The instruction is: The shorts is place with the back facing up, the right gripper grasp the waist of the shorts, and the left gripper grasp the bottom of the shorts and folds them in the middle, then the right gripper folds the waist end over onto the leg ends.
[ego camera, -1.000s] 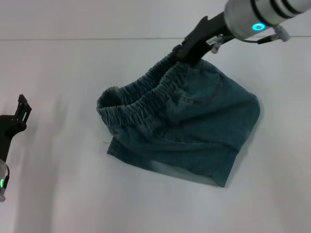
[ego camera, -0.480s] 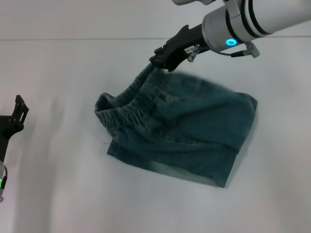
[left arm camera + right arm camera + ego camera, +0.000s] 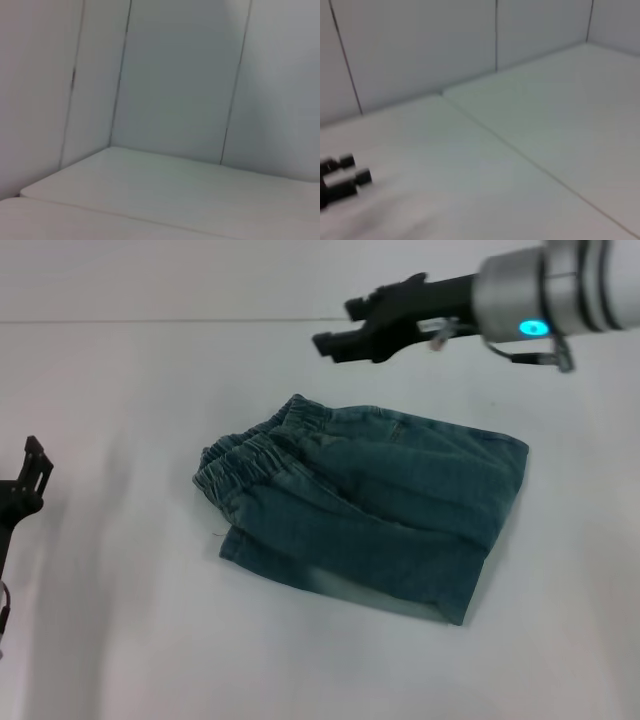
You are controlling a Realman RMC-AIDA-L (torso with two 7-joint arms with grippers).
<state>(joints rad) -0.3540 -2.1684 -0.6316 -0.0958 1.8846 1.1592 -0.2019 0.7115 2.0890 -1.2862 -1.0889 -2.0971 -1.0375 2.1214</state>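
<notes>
The blue-green denim shorts lie folded and flat on the white table. The gathered waist end rests at the pile's left, on top of the lower layer. A pale straight hem shows along the near edge. My right gripper hovers open above the far side of the shorts, clear of the cloth and holding nothing. My left gripper stays at the far left edge, well away from the shorts, its fingers apart with nothing between them.
A seam runs across the table behind the shorts. Both wrist views show white tabletop and panelled wall.
The right gripper opened and let go of the waistband, then rose away. The waist end dropped flat onto the shorts. The left gripper drifted slightly further left.
</notes>
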